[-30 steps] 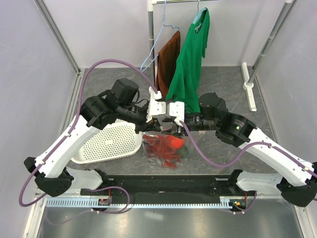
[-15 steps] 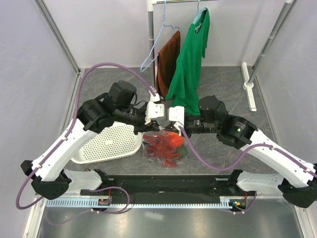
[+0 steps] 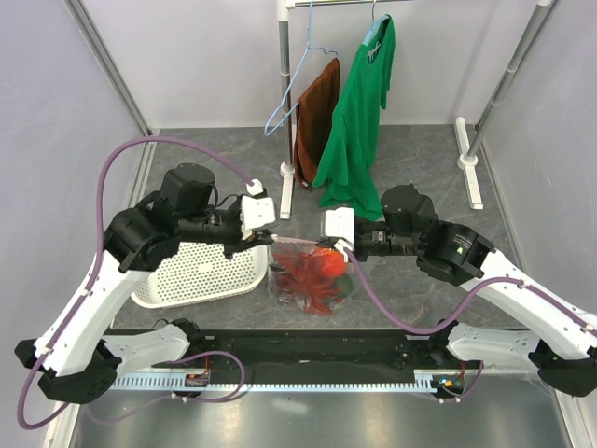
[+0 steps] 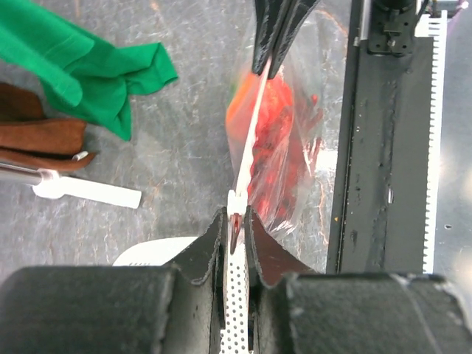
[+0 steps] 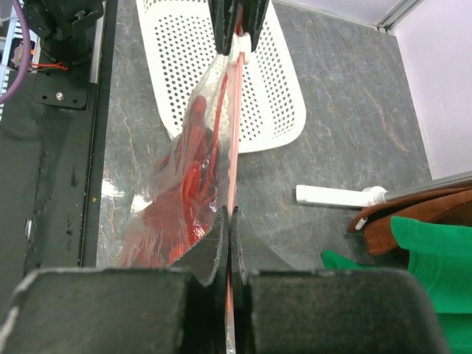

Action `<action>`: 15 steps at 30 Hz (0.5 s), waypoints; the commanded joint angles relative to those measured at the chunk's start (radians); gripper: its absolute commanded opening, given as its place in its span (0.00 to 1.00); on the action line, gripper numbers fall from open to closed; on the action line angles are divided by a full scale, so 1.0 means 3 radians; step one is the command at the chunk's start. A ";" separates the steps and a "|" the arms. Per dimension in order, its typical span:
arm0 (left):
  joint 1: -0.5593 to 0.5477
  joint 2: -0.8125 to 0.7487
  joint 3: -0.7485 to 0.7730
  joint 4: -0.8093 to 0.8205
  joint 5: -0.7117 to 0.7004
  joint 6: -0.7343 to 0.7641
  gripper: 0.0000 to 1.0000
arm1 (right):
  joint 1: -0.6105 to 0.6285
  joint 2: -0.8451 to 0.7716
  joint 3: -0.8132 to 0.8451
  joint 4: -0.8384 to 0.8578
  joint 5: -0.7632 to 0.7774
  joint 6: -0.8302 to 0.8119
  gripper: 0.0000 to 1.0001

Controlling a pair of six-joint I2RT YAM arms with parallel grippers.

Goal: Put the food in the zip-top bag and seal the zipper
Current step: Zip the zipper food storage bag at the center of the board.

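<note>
The clear crinkly zip-top bag with pale pink dots (image 3: 297, 287) hangs at the middle of the grey stone-patterned counter (image 3: 420, 159). Its lower part rests on the surface, and the red plastic toy food (image 3: 315, 271) is bunched inside. The narrow pale pink zipper strip (image 3: 298, 242) is pulled into a taut line along the top. The left end effector (image 3: 270, 239) is pressed together on one end of it and the right end effector (image 3: 326, 245) on the other.

The pictures do not show whether the strip is closed along its whole length. The main risk is an unsealed stretch in the middle, which could gape if either pinch lets go. Pulling the ends further apart could drag the thin strip out of a pinch or tear the film. Slackening the pull could let the weight of the food fold the mouth open.

The white perforated plastic basket (image 3: 201, 271) is just beside the bag, under the left end effector, so a downward or leftward move there risks knocking its rim. The black rail (image 3: 308, 347) bounds the near side. Behind the bag, the hanging green shirt (image 3: 359, 112) and the brown cloth (image 3: 317, 112) crowd the far side. The most open counter lies to the right.
</note>
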 commanded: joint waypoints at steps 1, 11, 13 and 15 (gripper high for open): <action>0.0226 -0.0221 -0.0029 -0.0175 -0.0185 0.0067 0.02 | -0.0027 -0.0100 -0.0026 -0.0270 0.0192 -0.0079 0.00; 0.0333 -0.0461 -0.0254 -0.0176 -0.0226 0.0067 0.02 | -0.0022 -0.0095 -0.0001 -0.0281 0.0192 -0.0079 0.00; 0.0338 -0.0471 -0.0254 -0.0114 -0.0160 0.0001 0.07 | -0.0027 -0.0074 0.0010 -0.0255 0.0171 -0.0069 0.00; 0.0333 -0.0461 -0.0254 -0.0068 -0.0129 -0.0045 0.14 | -0.0021 -0.0059 0.0030 -0.0250 0.0161 -0.0054 0.00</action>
